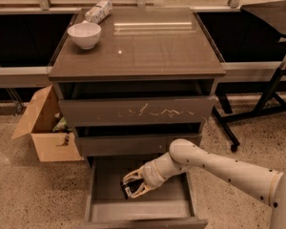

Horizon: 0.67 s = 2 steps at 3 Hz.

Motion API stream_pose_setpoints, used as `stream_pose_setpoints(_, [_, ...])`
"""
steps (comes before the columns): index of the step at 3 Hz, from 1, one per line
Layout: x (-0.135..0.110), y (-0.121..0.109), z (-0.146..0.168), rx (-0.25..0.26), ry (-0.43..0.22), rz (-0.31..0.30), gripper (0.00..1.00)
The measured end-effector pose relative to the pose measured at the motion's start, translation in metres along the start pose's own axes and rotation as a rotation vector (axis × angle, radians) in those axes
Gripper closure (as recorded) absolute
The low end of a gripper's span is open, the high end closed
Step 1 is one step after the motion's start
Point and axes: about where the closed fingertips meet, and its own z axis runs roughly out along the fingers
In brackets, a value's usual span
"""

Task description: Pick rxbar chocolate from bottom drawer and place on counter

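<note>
The bottom drawer [143, 212] stands pulled out. My pincer [135, 185] is down inside it, toward its left half, right on the rxbar chocolate [127, 191], whose black wrapper shows at the pincer's lower left. I have closed on the bar. I cannot tell whether it lies on the drawer floor or is lifted off it. By my reckoning the reach is done and the grasp is made. Whether the lift has begun is in doubt; the carry and the setting down on the counter [152, 51] are left.

For room, the drawer's left wall and front wall are close, and the middle drawer [138, 144] hangs just above my arm. I judge I must draw out toward the front before rising out of the drawer, then clear the scratched drawer front [148, 112] and the counter's front edge. On top, a bowl [84, 34] and a whitish packet [98, 11] sit at the back left corner. The middle, the front edge and the right side show bare. A cardboard box [40, 130] sits on the floor to the left and a black table [271, 11] stands to the right, both apart from my path.
</note>
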Motion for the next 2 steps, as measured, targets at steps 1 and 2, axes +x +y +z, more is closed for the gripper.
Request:
stream_pose_setpoints(1, [-0.011, -0.009, -0.018, 0.036, 0.006, -0.038, 1.0])
stream_pose_setpoints(2, [-0.045, -0.023, -0.055, 0.064, 0.012, -0.106, 1.0])
